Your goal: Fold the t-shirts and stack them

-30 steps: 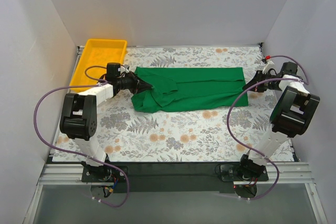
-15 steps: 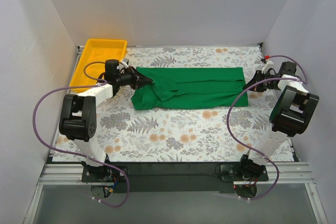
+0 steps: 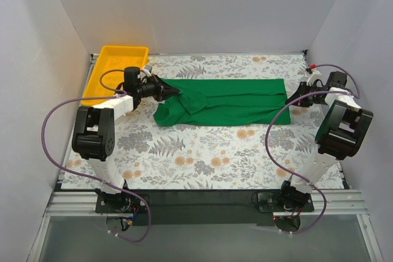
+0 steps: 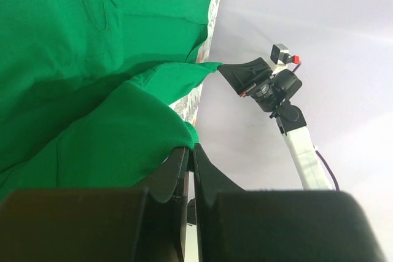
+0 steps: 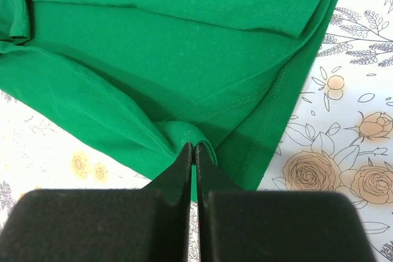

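Pinching green cloth: left end effector (image 3: 174, 92) has its fingers pressed together on a bunched fold at the left end of the shirt (image 3: 239, 104). Its wrist view shows fabric caught right at the tips. Right end effector (image 3: 289, 99) is likewise pressed together, nipping a small pucker of hem at the shirt's right edge. Its tips sit just over the table.

Shirt lies as a long band across the far half of the table, running left to right between the two arms. Far edge is straight. Near edge is straight on the right and drops into a rumpled lobe at the left, below the left end effector. In the left wrist view a fold edge reaches across to the right end effector. At the right edge the hem is stitched, layers are stacked, and floral table shows just beside it.

Tray (image 3: 116, 65), yellow, sits at the far-left corner, just beside the left wrist and apart from the shirt.

Room: floral table shows across the whole near half, between shirt and arm bases. A narrow strip of table runs behind the shirt up to the back wall (image 3: 196, 10). Right arm is close to the right wall. Purple cables (image 3: 49, 133) loop out from both arms.
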You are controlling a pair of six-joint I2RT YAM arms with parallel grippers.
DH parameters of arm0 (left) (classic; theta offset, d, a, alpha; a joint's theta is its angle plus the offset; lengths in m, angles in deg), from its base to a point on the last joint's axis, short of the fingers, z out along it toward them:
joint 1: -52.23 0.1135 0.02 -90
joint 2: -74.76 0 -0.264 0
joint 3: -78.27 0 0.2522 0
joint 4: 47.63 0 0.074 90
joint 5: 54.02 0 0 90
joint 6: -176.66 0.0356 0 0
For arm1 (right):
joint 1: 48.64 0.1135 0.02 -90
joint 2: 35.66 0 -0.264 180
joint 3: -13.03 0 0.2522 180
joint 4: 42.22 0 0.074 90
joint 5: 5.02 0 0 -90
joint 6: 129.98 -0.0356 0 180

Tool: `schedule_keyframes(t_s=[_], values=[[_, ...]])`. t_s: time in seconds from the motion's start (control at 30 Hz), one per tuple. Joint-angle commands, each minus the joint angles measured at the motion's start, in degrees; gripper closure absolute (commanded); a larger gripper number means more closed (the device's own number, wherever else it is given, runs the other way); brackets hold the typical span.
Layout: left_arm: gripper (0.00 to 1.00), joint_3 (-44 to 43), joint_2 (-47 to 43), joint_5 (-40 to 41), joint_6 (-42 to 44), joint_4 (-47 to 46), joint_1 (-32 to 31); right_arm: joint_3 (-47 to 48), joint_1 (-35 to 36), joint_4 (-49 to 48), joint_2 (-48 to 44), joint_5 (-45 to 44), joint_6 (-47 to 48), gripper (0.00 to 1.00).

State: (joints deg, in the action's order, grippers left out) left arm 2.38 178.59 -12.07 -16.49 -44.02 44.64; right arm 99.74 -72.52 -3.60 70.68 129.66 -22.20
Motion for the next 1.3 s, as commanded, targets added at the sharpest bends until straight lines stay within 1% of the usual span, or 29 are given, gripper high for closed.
schedule_keyframes(t_s=[0.0,1.27], values=[[1.0,-2.47,0.23,-1.52,-0.03,-0.48,0.3,-0.35,0.06,-2.19,-0.09,-0.48,-0.64,0.99],[1.0,-6.78,4.01,-1.96,0.41,0.22,0.3,0.97,0.06,-3.24,2.64,-2.5,-1.87,0.99]])
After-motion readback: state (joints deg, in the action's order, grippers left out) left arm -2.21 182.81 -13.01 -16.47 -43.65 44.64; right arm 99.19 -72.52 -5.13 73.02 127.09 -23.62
